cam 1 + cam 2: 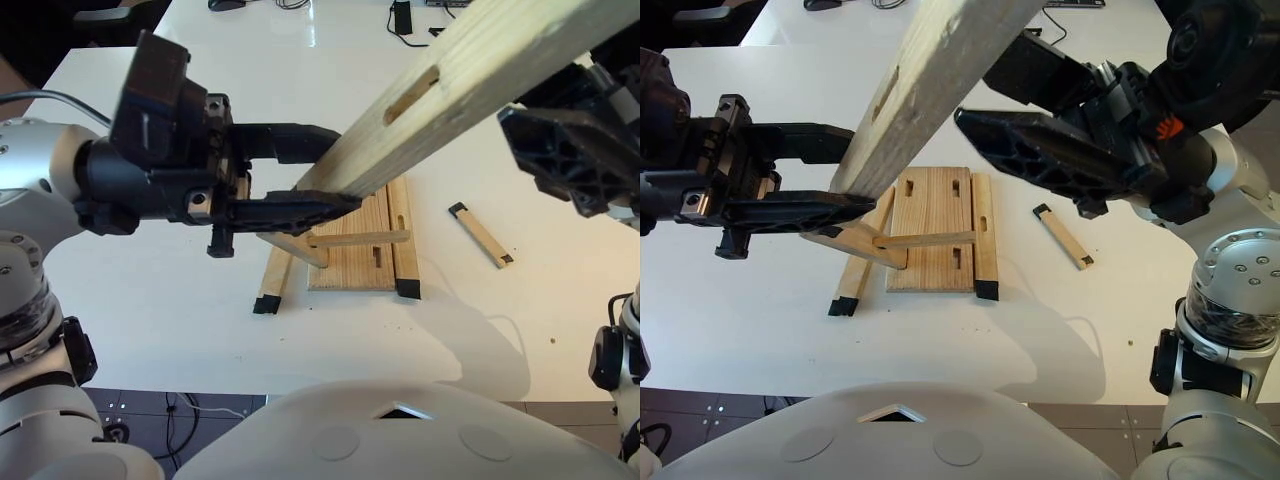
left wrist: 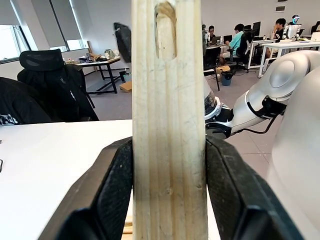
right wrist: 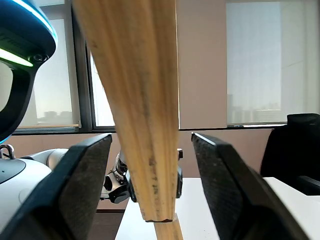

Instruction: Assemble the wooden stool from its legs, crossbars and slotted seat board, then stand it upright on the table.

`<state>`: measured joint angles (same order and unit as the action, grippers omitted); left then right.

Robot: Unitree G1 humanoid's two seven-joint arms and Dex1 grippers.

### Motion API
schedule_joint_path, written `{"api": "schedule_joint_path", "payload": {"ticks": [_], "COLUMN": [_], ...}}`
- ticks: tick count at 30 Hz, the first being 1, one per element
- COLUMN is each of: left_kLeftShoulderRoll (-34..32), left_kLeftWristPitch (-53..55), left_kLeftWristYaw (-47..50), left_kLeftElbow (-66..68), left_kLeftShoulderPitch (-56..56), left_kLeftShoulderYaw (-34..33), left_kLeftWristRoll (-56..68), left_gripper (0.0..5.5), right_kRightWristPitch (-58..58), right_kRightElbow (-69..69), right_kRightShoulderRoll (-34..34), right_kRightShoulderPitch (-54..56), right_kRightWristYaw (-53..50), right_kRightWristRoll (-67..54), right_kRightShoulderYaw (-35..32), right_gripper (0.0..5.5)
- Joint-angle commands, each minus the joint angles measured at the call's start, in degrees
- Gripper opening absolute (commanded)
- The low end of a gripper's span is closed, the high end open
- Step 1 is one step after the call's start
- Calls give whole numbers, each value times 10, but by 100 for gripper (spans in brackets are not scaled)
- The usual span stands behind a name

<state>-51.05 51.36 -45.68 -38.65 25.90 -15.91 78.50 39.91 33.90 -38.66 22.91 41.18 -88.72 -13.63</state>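
nearest the head, the left gripper [image 1: 340,170] is clamped on the lower end of a long slotted leg [image 1: 450,75], which it holds in the air above the table [image 1: 150,300], slanting up and away toward the robot's right. the leg's oval slot [image 1: 412,95] faces up toward the camera. higher along the same leg, the right gripper [image 3: 150,140] has its jaws apart, both fingers still just short of the wood on the same side, so it does not yet straddle the leg. this reads as a handover or a two-handed regrip before the leg is fitted. to do it well, the right jaws should close squarely on the flat faces, clear of the slot, before the left lets go. the leg is long and held only by its end, so it would likely swing if released early. keep the slot face turned toward the tenon it must take. below, on the table, the seat board [image 1: 350,268] lies flat with a leg [image 1: 405,240] just beside its right edge and another leg [image 1: 272,285] at its left, and a crossbar [image 1: 360,238] rests across the board. whether that crossbar is seated in either leg cannot be told. a loose crossbar [image 1: 482,235] lies well apart on the right, so a lowering path should avoid sweeping it.
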Motion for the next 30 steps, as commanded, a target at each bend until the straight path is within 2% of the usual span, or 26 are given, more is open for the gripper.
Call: {"api": "schedule_joint_path", "payload": {"ticks": [1,7,12,18,30], "left_kLeftShoulderRoll": [-9,-19,-19,-20,-24], "left_kLeftWristPitch": [-11,-12,-17,-22,-26], "left_kLeftWristYaw": [-9,-28,-30,-38,-37], "left_kLeftElbow": [8,4,7,6,17], "left_kLeftShoulderPitch": [-3,-19,-19,-24,-23], "left_kLeftShoulderYaw": [6,14,19,25,41], "left_kLeftWristRoll": [-8,-24,-32,-53,-78], "left_gripper": [201,201,201,201,201], "right_kRightWristPitch": [10,11,6,2,-6], "right_kRightElbow": [6,-1,8,10,13], "right_kRightShoulderRoll": [-19,-24,-33,-29,-21], "right_kRightShoulderPitch": [0,9,-12,-23,-31], "right_kRightWristYaw": [26,41,73,94,95], "right_kRightWristRoll": [23,49,115,135,151], "right_kRightShoulderYaw": [6,14,35,31,24], "right_gripper": [295,295,295,203,201]}}
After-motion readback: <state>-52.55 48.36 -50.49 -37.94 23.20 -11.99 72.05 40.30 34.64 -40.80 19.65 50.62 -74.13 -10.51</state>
